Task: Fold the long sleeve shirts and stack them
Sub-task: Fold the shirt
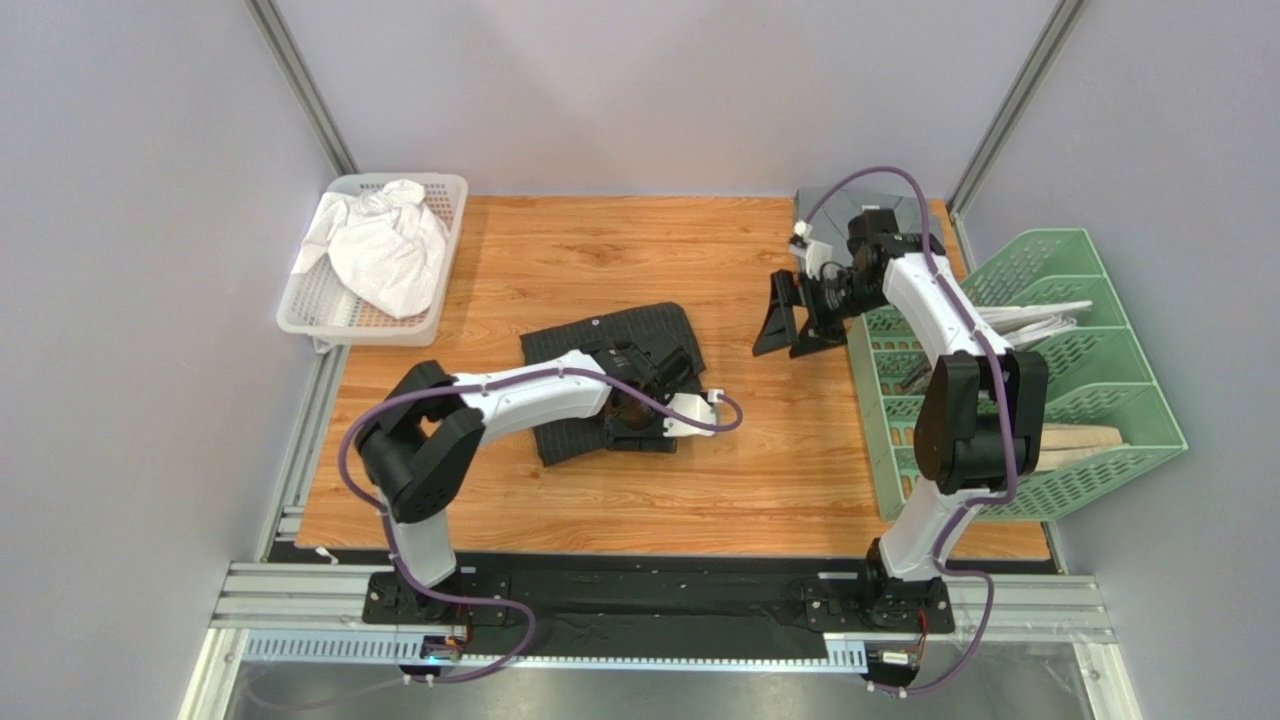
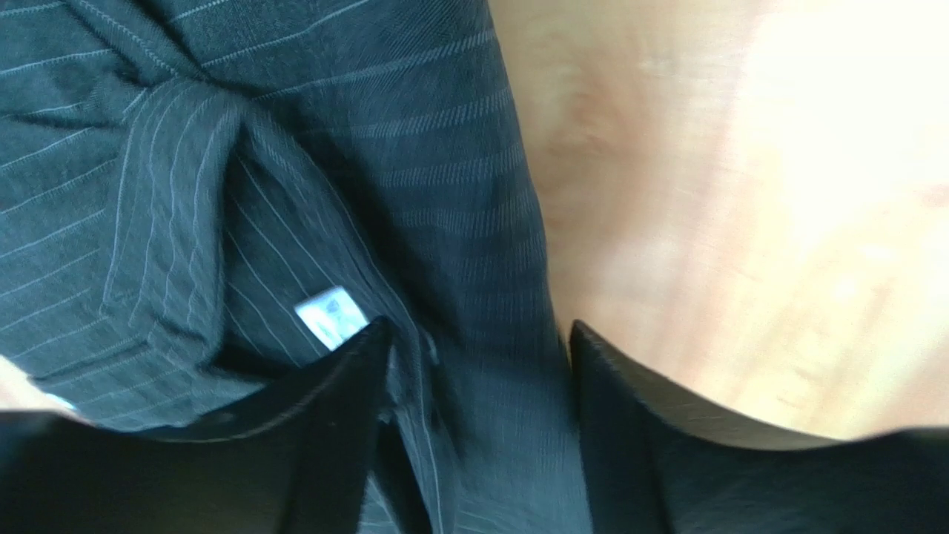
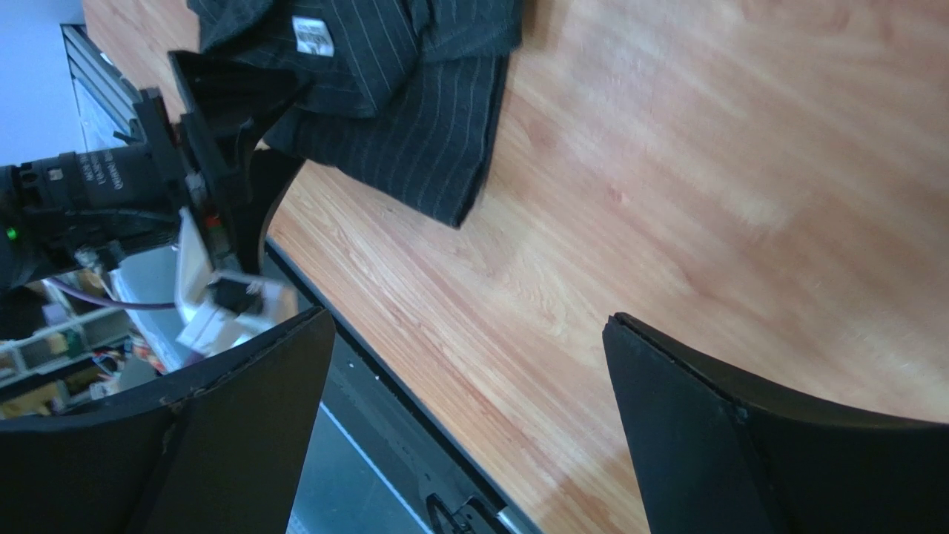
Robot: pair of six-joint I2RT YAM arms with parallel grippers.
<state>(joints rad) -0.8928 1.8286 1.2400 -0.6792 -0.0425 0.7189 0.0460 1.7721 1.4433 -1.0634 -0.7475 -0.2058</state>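
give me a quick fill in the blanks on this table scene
1. The pinstriped shirt lies folded on the ____ table.
2. The white cloth sits in a white ____.
3. The jaws of the right gripper stand ____.
4. The green rack stands at the table's ____ edge.
Missing: wooden; basket; open; right.
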